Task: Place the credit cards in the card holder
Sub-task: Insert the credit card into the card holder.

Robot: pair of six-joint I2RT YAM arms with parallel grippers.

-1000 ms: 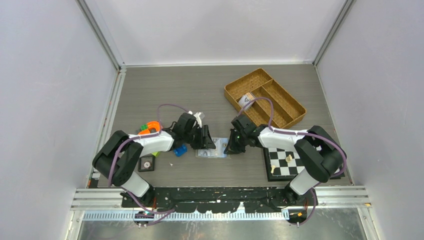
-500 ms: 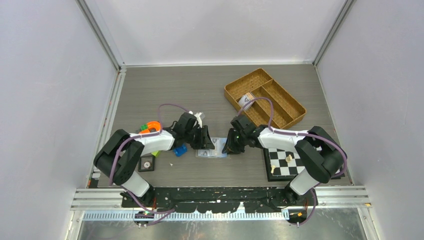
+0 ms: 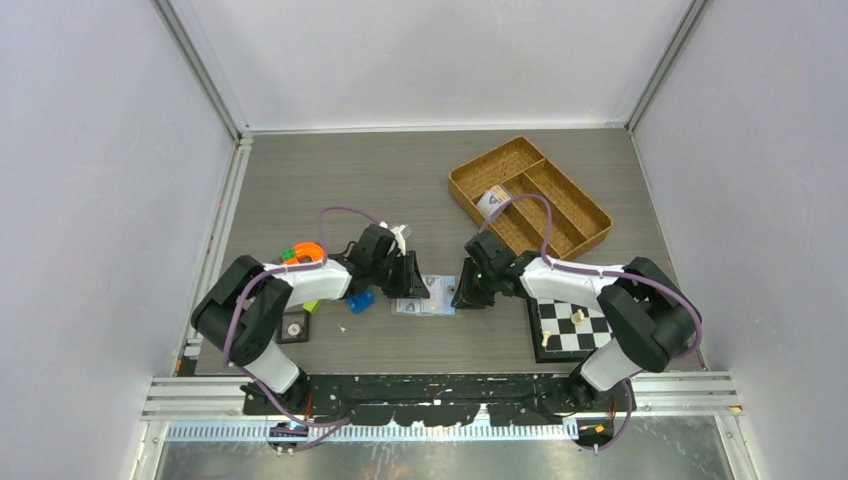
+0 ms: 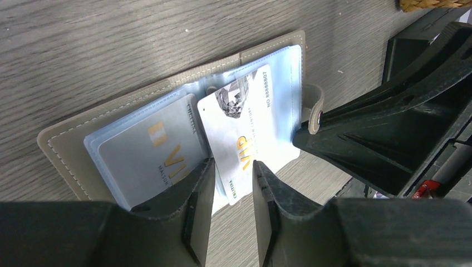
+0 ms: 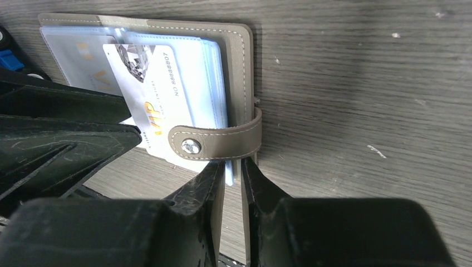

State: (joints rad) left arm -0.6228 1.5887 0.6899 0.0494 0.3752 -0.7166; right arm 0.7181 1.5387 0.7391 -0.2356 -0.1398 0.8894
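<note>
The card holder (image 4: 67, 142) lies open and flat on the table (image 3: 330, 180), near the centre of its front half, with the left gripper (image 4: 232, 169) at its 9 o'clock side and the right gripper (image 5: 232, 167) at its 3 o'clock side in the top view. In the left wrist view, the white credit card (image 4: 245, 133) rests tilted on the light blue sleeves, and its end overhangs the holder's edge toward 6 o'clock. The second credit card (image 4: 156, 150) sits inside a clear sleeve at 9 o'clock of the first. The left jaws stand apart, with the white card's end in the gap; contact cannot be confirmed. The right jaws are only narrowly apart, flanking the sleeve edge below the snap tab (image 5: 217, 142); it cannot be told whether they clamp it. The tab's stud stands off the white card, at its 3 o'clock side. A wicker tray (image 3: 580, 215) stands at 1 o'clock of the holder and a chessboard (image 3: 565, 325) at 4 o'clock.
</note>
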